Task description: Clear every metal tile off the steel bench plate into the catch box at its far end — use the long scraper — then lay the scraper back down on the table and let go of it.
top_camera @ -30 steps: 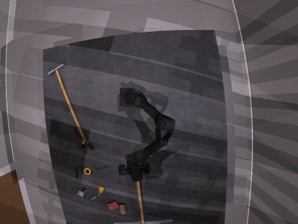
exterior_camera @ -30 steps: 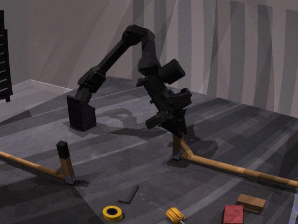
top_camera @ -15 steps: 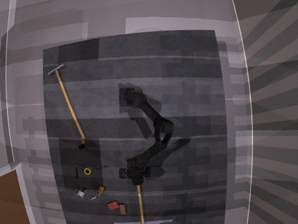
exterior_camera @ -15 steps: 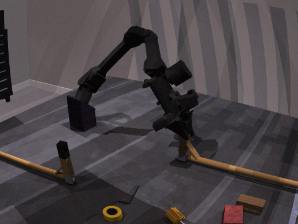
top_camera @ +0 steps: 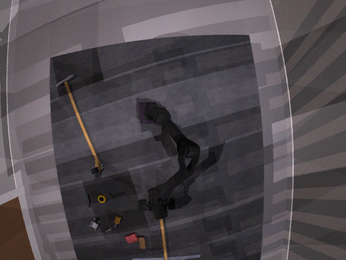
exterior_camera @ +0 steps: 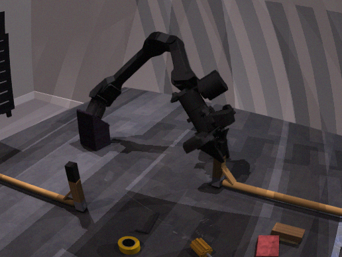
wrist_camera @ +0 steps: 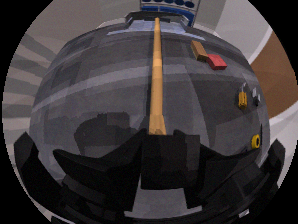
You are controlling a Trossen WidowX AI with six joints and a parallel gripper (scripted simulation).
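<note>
My gripper (top_camera: 160, 216) (exterior_camera: 221, 158) (wrist_camera: 160, 132) is shut on the upright, black-capped grip of the long scraper. The scraper's wooden handle (top_camera: 163, 238) (exterior_camera: 282, 195) (wrist_camera: 157, 80) runs straight away from it, low over the table. The foot of the grip is at or very near the table top; I cannot tell if it touches. The steel plate (top_camera: 141, 258) (wrist_camera: 117, 31) shows as a pale strip at the handle's far end. The scraper's blade can be made out in the wrist view. Beyond the strip is a blue area with dark round shapes (wrist_camera: 170, 8); no tile or catch box is clear.
A second long-handled tool (top_camera: 80, 118) (exterior_camera: 30, 189) lies at the left. Beside the held handle are a wooden block (top_camera: 142, 242) (exterior_camera: 287, 232) (wrist_camera: 198, 50), a red block (top_camera: 131, 238) (exterior_camera: 268, 246) (wrist_camera: 217, 62), a yellow tape ring (top_camera: 101, 202) (exterior_camera: 129, 250) and small yellow and silver pieces.
</note>
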